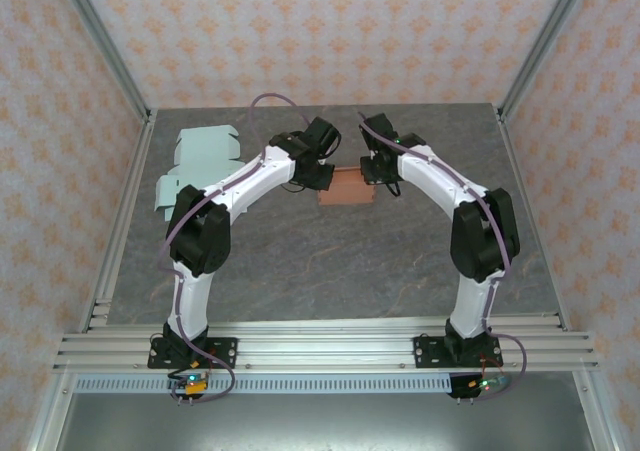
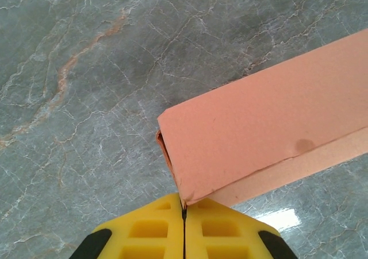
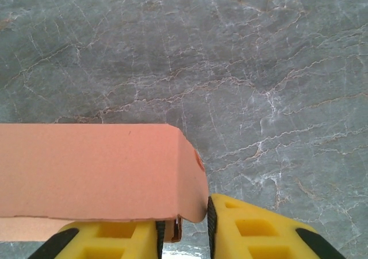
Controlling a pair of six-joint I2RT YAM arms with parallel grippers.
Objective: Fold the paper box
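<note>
Two ends of the paper box (image 1: pixel 345 186), and I'm covering both: it's lying crosswise on the table (image 1: pixel 330 271), long axis running arm to arm. Left pincer (image 2: pixel 184 213) is clenching the left corner; right pincer (image 3: pixel 184 224) is gaping loose around the right-end flap.

The near half of the desk (image 1: pixel 330 276) lies bare between the left arm (image 1: pixel 235 186) and the right arm (image 1: pixel 445 176), and the desk's right side is bare too. At the far middle the paper box (image 1: pixel 345 185) blocks the way, hemmed by the left gripper (image 2: pixel 184 208) at its left end and the right gripper (image 3: pixel 187 227) at its right. Pale green card sheets (image 1: pixel 195 166) cover the far left corner. Walls (image 1: pixel 330 31) close the left, right and far edges
</note>
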